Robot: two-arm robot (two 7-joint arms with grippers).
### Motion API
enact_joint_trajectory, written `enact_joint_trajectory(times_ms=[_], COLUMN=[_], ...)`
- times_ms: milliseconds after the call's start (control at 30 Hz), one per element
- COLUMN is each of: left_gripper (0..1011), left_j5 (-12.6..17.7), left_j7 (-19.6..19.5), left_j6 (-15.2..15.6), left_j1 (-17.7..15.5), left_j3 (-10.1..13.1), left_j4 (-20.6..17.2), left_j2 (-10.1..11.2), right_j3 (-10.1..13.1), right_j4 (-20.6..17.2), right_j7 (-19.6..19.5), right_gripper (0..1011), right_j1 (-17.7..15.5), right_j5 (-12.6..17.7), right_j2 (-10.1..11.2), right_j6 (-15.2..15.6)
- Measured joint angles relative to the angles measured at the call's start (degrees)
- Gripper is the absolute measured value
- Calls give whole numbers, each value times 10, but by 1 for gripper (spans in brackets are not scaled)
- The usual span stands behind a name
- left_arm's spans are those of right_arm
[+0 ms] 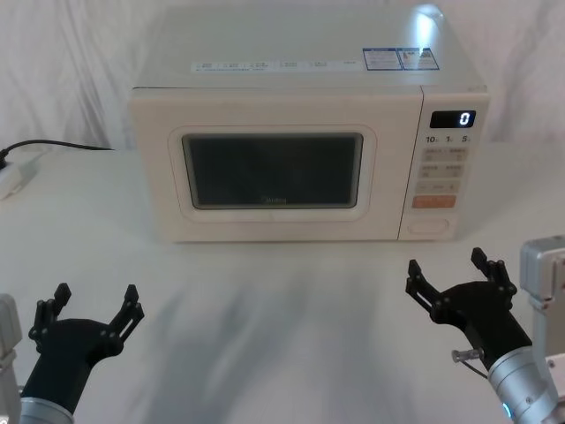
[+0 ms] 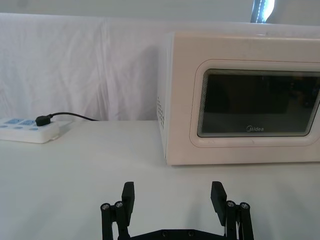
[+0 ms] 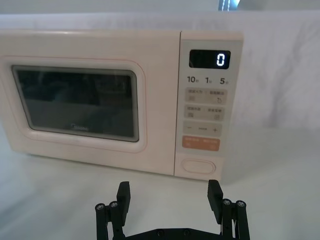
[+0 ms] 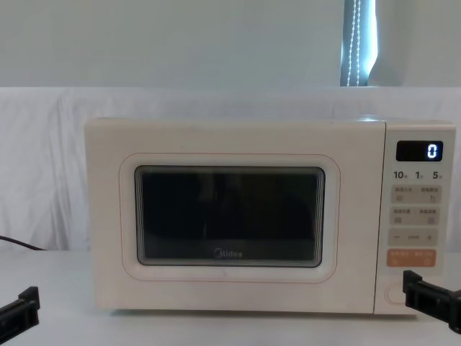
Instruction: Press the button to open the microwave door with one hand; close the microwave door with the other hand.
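The microwave door (image 1: 274,172) faces the robot, closed, its long axis level; both the left gripper (image 1: 93,305) and the right gripper (image 1: 448,272) hover spread, holding nothing.

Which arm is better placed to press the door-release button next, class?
The right. Its open tool hovers just in front of the button at the panel's bottom; the left tool sits far across, before the closed microwave door.

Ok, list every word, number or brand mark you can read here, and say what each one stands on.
"0": lit digit on the digital display at the top of the control panel.
"10", "1", "5": printed in a row just under the display.
"Midea": logo on the microwave door, below the window.
"–" and "+": on a small beige key.
Too small to read: the other keys' labels and the stickers on the microwave's top.
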Motion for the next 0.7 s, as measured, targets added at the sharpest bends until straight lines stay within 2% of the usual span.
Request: enact_joint_trajectory(times_ms=[267,567,633,700], left_gripper=[1001,1001,1001,1001], left_j5=[0,0,0,0], left_j7=[0,0,0,0], left_j6=[0,0,0,0], left_j1=[0,0,0,0], left_j3=[0,0,0,0], left_j4=[0,0,0,0], left_j2=[0,0,0,0], right_j3=[17,28,29,30], right_j4=[-8,-2,0,0], right_j7=[8,22,23,23], right_gripper=[1002,827,724,692], right_j1=[6,6,6,6], right_j5=[-4,2,3,3], right_j2=[-12,-21,-22,-24], right_j6=[55,62,63,65])
